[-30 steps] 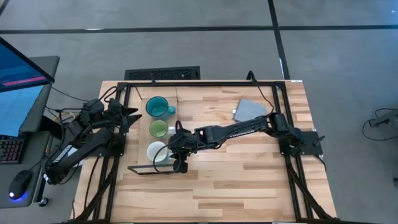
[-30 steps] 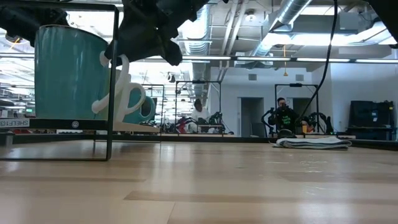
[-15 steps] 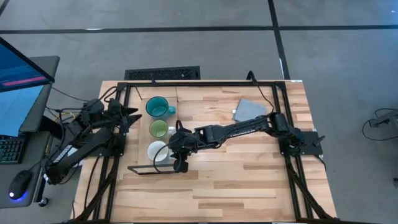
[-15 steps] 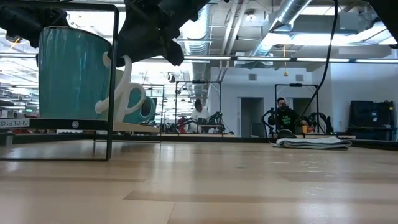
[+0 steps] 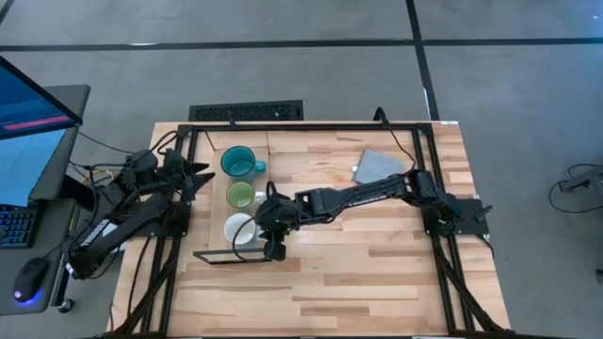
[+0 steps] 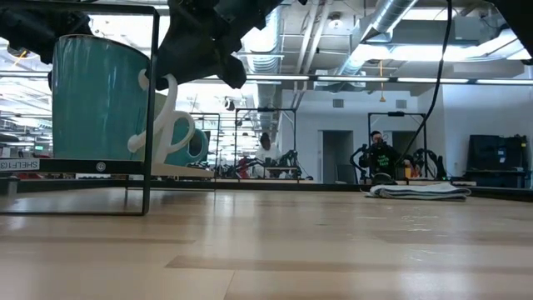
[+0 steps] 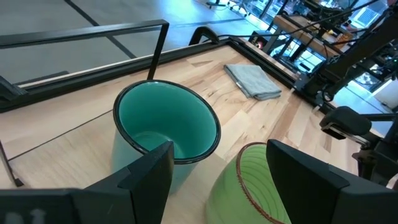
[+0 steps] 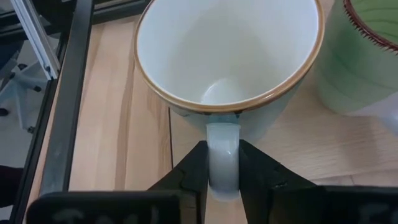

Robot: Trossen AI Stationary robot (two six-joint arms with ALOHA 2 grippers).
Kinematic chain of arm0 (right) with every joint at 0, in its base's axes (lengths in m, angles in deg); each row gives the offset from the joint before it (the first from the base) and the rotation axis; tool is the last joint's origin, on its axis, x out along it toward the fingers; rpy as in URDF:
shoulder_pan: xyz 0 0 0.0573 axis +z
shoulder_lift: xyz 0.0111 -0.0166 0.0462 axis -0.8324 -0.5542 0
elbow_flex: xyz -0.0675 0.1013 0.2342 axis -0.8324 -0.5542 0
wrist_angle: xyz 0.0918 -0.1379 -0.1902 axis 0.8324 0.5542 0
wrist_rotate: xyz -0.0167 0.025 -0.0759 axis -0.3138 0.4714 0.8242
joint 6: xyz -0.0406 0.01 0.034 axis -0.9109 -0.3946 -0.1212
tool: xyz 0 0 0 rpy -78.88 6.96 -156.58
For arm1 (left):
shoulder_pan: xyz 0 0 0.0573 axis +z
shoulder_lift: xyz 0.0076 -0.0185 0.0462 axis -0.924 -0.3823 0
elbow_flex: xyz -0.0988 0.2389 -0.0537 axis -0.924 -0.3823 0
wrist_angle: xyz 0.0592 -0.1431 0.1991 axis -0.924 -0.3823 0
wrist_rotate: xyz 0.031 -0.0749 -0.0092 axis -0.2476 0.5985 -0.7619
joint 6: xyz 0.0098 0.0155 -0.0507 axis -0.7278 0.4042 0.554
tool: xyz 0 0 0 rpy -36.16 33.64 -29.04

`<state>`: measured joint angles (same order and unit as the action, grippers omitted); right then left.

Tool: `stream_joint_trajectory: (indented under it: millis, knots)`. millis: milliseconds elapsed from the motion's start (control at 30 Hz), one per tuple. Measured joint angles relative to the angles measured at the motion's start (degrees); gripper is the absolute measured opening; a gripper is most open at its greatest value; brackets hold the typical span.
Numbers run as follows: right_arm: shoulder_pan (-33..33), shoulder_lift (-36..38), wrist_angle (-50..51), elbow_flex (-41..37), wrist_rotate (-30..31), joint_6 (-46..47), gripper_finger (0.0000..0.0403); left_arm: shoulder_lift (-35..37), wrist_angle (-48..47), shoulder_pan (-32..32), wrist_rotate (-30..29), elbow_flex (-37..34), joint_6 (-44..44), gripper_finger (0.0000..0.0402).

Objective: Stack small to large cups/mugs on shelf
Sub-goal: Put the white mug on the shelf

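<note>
Right wrist view: the right gripper [image 8: 222, 171] pinches the white mug's [image 8: 227, 56] handle, mug upright on the shelf [image 5: 219, 188]. From above, the green mug [image 5: 240, 195] sits just at its 12 o'clock, the teal mug [image 5: 237, 162] beyond. Left gripper [image 7: 217, 177] waits at 9 o'clock, fingers spread.

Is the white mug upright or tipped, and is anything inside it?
Upright and empty: the white mug shows its open mouth and bare bottom, while the right gripper clamps its handle.
</note>
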<state>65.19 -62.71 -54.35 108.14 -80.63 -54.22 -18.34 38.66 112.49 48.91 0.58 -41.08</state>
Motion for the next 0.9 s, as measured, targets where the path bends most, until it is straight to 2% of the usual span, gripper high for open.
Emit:
stream_joint_trajectory:
  millis: [333, 900]
  knots:
    - [-0.5, -0.1, 4.1, 2.6, -0.1, -5.3, 0.0087, 0.0, 0.0, 0.0, 0.0, 0.0, 0.0, 0.0248]
    - [-0.7, -0.1, 3.5, 2.6, -0.2, -6.0, 0.0087, 0.0, 0.0, 0.0, -0.1, 0.0, 0.0, 0.0248]
